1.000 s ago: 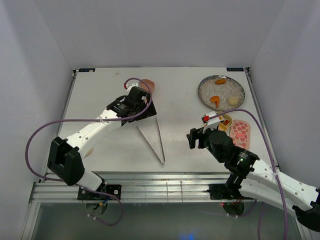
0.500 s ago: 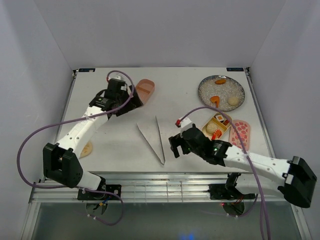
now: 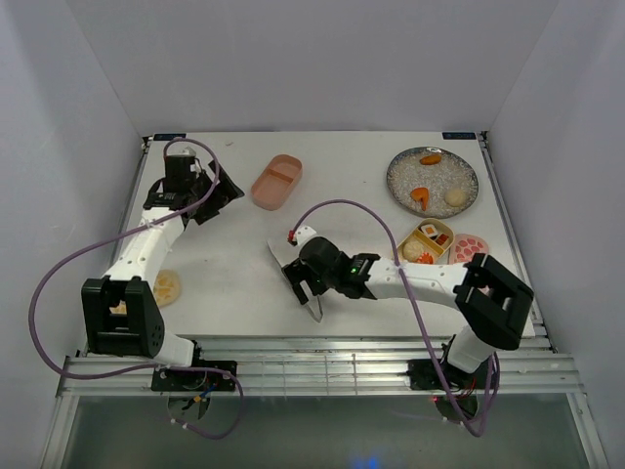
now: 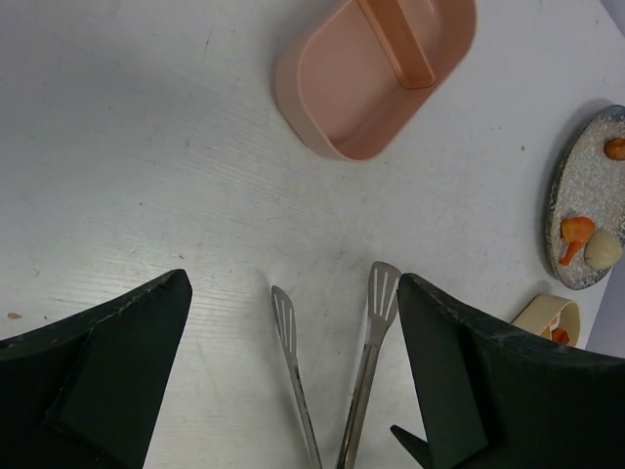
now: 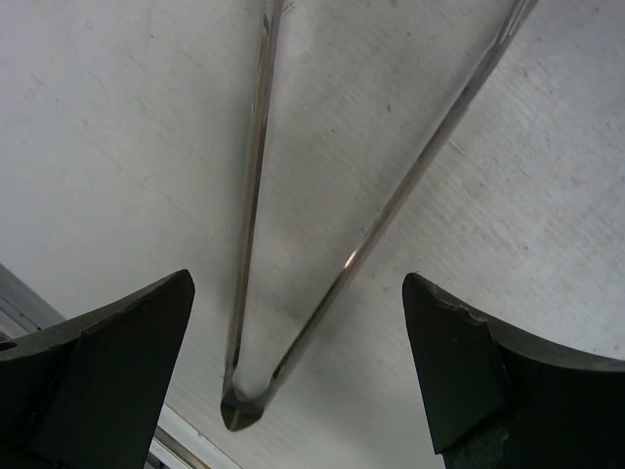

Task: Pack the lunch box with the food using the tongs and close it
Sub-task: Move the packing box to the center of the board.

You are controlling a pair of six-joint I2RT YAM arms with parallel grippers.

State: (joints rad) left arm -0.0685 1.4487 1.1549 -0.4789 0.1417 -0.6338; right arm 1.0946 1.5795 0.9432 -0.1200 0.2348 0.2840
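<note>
The tongs (image 3: 277, 253) lie flat on the table (image 3: 220, 264) in the middle, with the spoon ends pointing to the far side and the joined end near the front edge. The right end effector (image 3: 303, 284) hangs just over that joined end. Its fingers stand wide apart, one on each side of the two thin arms, and they hold nothing. I judge it is placed so in order to close on the tongs near the joint, where both arms can be pressed together.

The left end effector (image 3: 216, 187) is also open and empty, at the far left, well apart from the tongs, probably to leave room. The pink tray (image 3: 276, 182) stands empty at the far centre. The tan tray (image 3: 441, 231) already has some food (image 3: 429, 234) in it; more pieces wait on the plate (image 3: 447, 174).

A second ago the left end effector was over the spoon ends and hid the pink tray. It has since drawn back to the left, and the right one – then beside the tan tray – has come across to the tongs. The tongs themselves have not moved.
</note>
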